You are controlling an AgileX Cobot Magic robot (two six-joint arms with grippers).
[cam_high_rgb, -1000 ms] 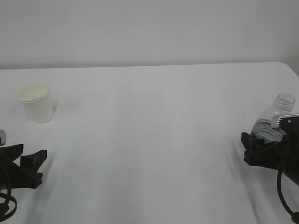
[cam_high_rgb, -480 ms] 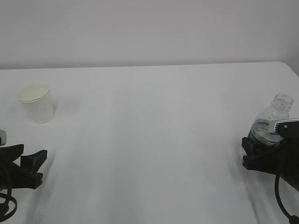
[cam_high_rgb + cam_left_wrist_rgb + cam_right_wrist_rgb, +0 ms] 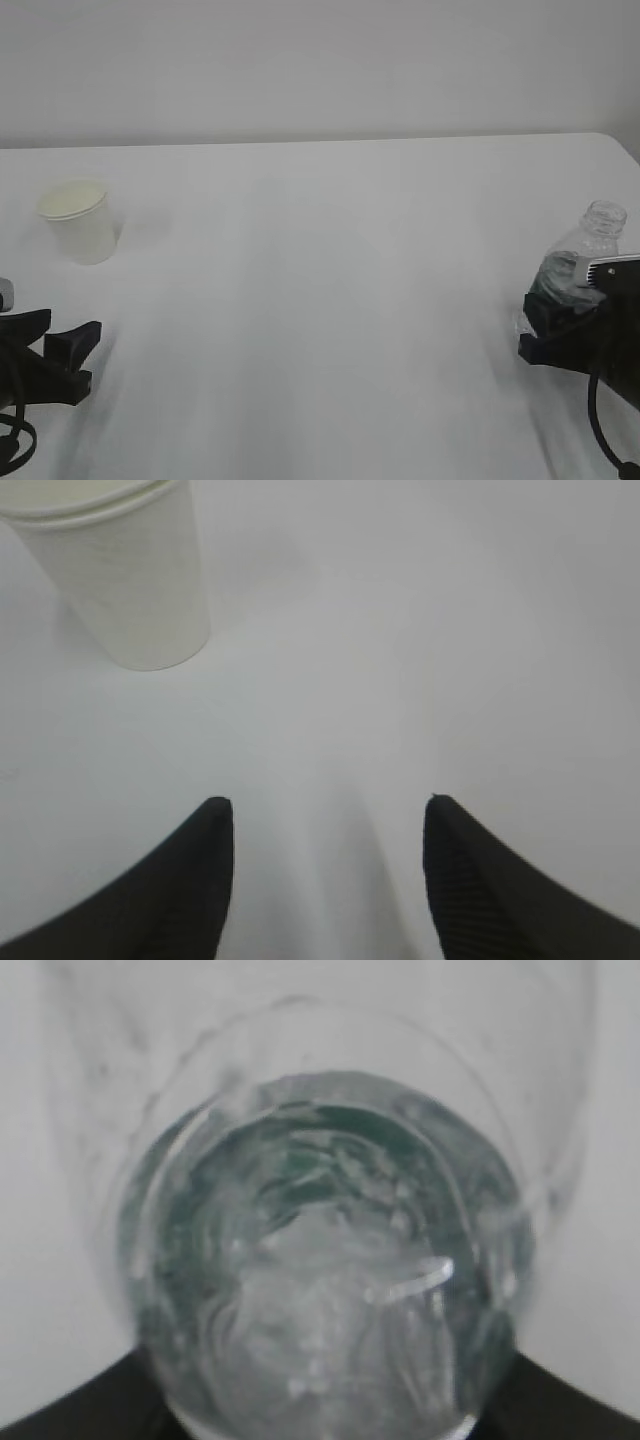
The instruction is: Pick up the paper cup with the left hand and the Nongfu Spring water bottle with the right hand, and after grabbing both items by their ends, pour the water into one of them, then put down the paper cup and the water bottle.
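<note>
A: The Nongfu Spring water bottle (image 3: 580, 262), near the desk's right edge: gripped?
B: My right hand (image 3: 560, 330) pinches its base, for tipping. My left hand (image 3: 325, 880) is spread; the paper cup (image 3: 80, 222) waits near the left edge.

Left hand (image 3: 55, 355): low at the near left edge, jaws spread apart, nothing between them.
Right hand (image 3: 560, 335): low at the right edge, jaws around a bottle's (image 3: 580, 262) base.

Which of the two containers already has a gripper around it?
The bottle, far right: the right gripper brackets its base. The cup stands alone at left, ahead of the open left gripper.
</note>
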